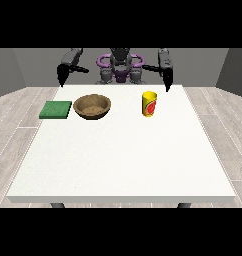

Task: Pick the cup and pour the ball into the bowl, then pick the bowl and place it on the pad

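Both arms hang at the far edge of the worktop (118, 160). The robot hand at the view's right (168, 82) points down, holding nothing; whether its fingers are straight or curled cannot be told. The cup (149, 104) stands upright just camera-side of it and slightly towards the middle, apart from it. The robot hand at the view's left (61, 77) is likewise empty and unreadable. The pad (56, 109) lies nearest this hand, on its camera side, with the bowl (93, 106) just beside the pad, towards the cup.

One cup (149, 104), one bowl (92, 106), one pad (55, 109), one table (123, 160)
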Robot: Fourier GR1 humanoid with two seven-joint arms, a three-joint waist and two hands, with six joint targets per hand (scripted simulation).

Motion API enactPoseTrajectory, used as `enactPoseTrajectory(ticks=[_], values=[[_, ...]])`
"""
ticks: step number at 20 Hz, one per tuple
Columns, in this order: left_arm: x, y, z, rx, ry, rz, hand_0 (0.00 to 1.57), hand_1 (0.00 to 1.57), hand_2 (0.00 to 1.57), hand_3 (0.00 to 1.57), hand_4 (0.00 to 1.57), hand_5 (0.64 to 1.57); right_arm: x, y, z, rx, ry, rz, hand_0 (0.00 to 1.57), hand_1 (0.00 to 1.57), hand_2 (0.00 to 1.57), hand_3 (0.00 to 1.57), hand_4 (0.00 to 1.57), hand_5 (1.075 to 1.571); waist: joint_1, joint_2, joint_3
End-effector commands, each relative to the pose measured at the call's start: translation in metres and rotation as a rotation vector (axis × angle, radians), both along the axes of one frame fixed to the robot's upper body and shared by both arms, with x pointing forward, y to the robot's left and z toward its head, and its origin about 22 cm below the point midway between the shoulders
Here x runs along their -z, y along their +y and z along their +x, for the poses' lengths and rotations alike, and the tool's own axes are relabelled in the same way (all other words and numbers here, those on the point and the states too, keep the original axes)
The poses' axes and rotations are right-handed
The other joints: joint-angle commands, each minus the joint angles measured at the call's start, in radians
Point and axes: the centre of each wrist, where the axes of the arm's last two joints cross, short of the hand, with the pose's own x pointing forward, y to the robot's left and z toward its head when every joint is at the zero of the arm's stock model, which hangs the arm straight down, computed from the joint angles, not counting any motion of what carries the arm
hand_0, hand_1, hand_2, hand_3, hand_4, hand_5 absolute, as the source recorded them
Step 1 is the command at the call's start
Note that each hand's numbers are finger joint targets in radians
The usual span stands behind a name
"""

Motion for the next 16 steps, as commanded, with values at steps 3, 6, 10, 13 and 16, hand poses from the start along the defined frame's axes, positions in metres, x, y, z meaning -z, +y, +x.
enactPoseTrajectory(ticks=[3, 6, 10, 13, 16], values=[[0.02, 0.015, 0.017, -0.039, -0.015, 0.011, 0.0, 0.0, 0.0, 0.0, 0.0, 1.239, 0.017, -0.022, 0.002, -0.005, -0.021, 0.029, 0.0, 0.0, 0.0, 0.0, 0.0, 1.563, -0.019, 0.013, -0.0001], [0.06, 0.005, 0.002, -0.073, 0.001, 0.005, 0.0, 0.0, 0.0, 0.0, 0.0, 1.232, 0.025, -0.036, -0.008, -0.003, 0.004, 0.02, 0.0, 0.0, 0.0, 0.0, 0.0, 1.564, -0.032, 0.006, -0.0003], [0.052, 0.001, 0.027, -0.115, -0.107, -0.014, 0.0, 0.0, 0.0, 0.0, 0.0, 1.276, -0.007, -0.039, 0.011, -0.055, -0.096, 0.014, 0.0, 0.0, 0.0, 0.0, 0.0, 1.559, -0.085, 0.116, -0.0008], [0.07, -0.023, 0.027, -0.067, -0.027, -0.006, 0.0, 0.0, 0.0, 0.0, 0.0, 1.267, 0.015, -0.051, 0.009, -0.019, -0.016, 0.024, 0.0, 0.0, 0.0, 0.0, 0.0, 1.558, -0.053, 0.054, -0.0003], [0.072, -0.012, 0.033, -0.087, -0.039, -0.027, 0.0, 0.0, 0.0, 0.0, 0.0, 1.245, 0.017, -0.06, 0.008, -0.028, -0.053, 0.023, 0.0, 0.0, 0.0, 0.0, 0.0, 1.558, -0.059, 0.078, -0.0003]])
